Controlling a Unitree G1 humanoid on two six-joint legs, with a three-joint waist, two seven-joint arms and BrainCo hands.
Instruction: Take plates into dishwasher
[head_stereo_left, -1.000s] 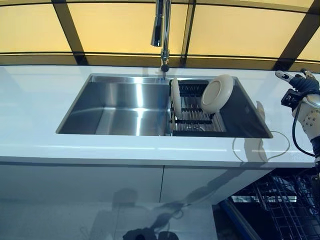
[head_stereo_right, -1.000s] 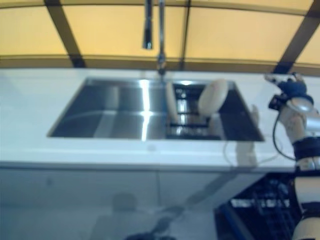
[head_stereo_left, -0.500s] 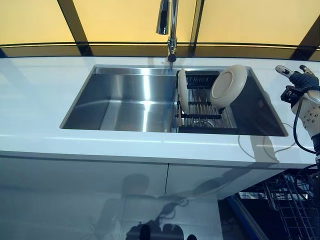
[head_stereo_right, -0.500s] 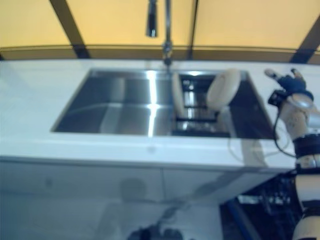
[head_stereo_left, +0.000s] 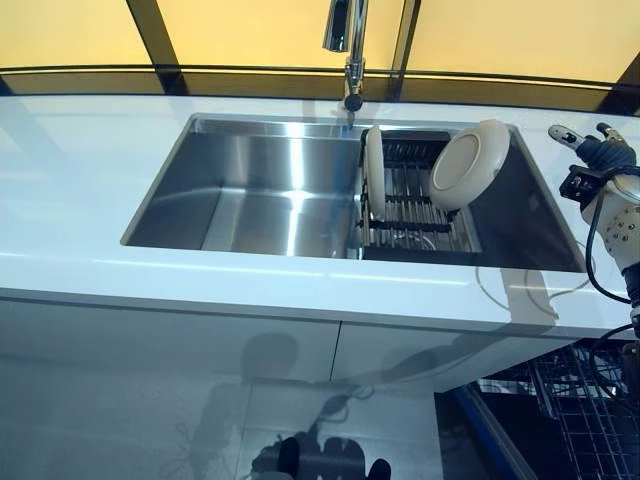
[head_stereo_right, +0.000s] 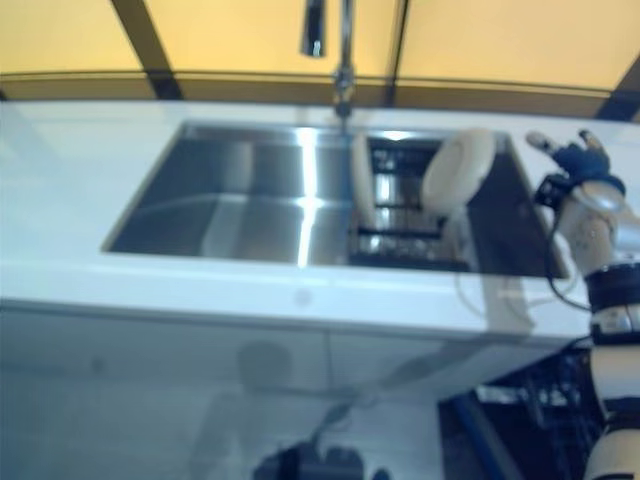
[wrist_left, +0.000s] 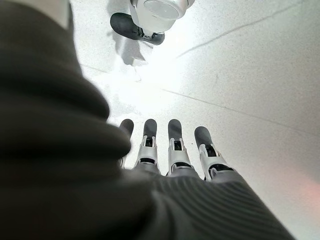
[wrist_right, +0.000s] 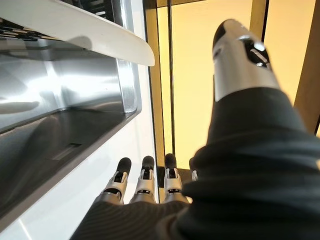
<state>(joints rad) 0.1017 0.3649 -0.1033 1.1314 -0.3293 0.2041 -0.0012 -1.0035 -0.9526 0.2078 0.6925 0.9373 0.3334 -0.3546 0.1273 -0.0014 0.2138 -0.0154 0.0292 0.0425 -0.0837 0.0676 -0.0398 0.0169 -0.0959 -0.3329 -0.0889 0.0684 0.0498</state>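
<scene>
1. Plates (head_stereo_left: 468, 165) are leaning in the rack (head_stereo_left: 412, 205) inside the sink (head_stereo_left: 250, 190), untouched.
2. Camera is tilting down; right hand (head_stereo_left: 590, 155), fingers spread, is hovering near the sink's edge.
3. Left hand (wrist_left: 172, 150), fingers straight, is hanging over the floor; dishwasher basket (head_stereo_left: 585, 420) is waiting off to the right.

Two plates (head_stereo_left: 467, 164) (head_stereo_left: 374, 186), one rack (head_stereo_left: 412, 205), one sink (head_stereo_left: 250, 190), one faucet (head_stereo_left: 347, 40)
</scene>
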